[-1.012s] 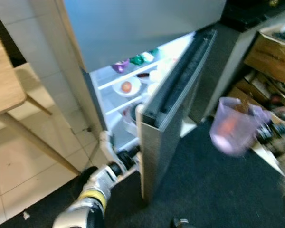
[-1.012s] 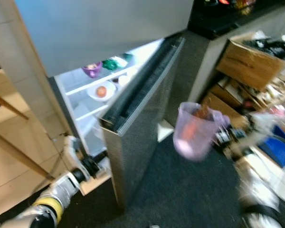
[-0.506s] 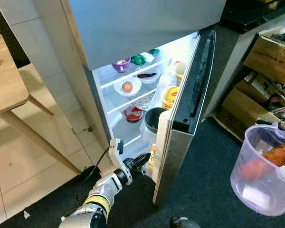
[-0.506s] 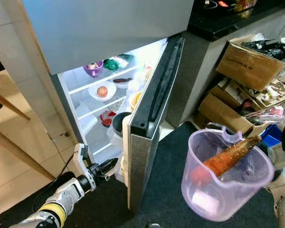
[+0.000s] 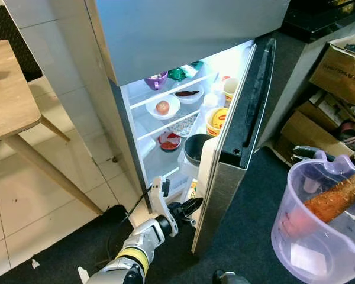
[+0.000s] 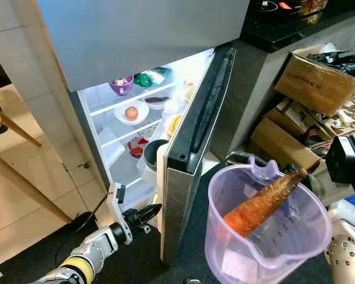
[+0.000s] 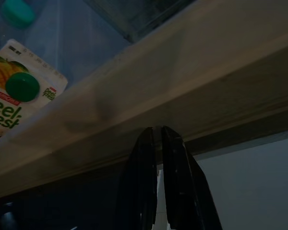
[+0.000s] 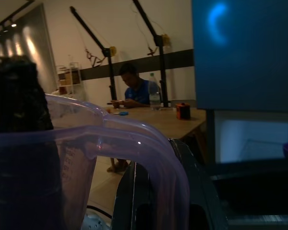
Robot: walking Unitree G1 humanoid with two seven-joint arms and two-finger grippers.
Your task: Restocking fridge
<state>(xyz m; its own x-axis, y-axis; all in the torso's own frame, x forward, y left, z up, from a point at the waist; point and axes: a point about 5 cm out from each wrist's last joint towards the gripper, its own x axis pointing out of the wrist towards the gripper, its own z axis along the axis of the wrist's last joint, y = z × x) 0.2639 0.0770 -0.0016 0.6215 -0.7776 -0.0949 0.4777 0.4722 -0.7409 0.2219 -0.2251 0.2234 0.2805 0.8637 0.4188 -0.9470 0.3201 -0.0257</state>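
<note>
In the left eye view, the fridge (image 5: pixel 165 53) stands with its lower door (image 5: pixel 239 130) swung open; shelves hold a purple bowl (image 5: pixel 157 80), a white bowl with a red fruit (image 5: pixel 162 107) and other dishes. The left gripper (image 5: pixel 189 207) sits low at the door's bottom edge, fingers pressed together with nothing between them. At lower right, a clear purple jug (image 5: pixel 319 231) is cut off by the frame edge.

In the right eye view, the jug's (image 6: pixel 266 228) handle points toward the right arm (image 6: pixel 343 254). A long orange root vegetable (image 6: pixel 263 204) leans diagonally inside, its tip up toward the robot's right.

The left wrist view is dim: closed fingertips (image 7: pixel 156 143) touch a pale ledge near a juice carton (image 7: pixel 19 96).

In the right wrist view, the right gripper (image 8: pixel 158 191) clamps the jug's handle; a seated person (image 8: pixel 132 88) shows behind.
</note>
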